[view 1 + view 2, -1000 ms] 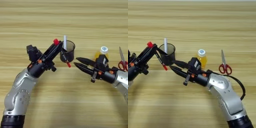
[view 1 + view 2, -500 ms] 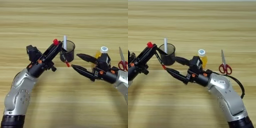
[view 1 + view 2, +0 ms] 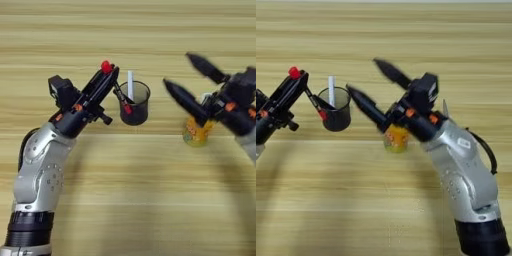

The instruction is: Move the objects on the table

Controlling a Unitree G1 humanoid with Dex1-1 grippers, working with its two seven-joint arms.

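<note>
We see the left end effector grasping the red-capped pen, whose lower end hangs above the black cup on the desk. The right end effector is released, fingers spread above the yellow bottle.

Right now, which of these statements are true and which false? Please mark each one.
1. A white stick stands in the black cup. True.
2. The right gripper is shut. False: its two fingers are spread wide.
3. The yellow bottle stands left of the cup. False: it is to the right, below the right gripper.
4. The left gripper is beside the cup. True.
5. The right gripper holds the white stick. False: it holds nothing.
</note>
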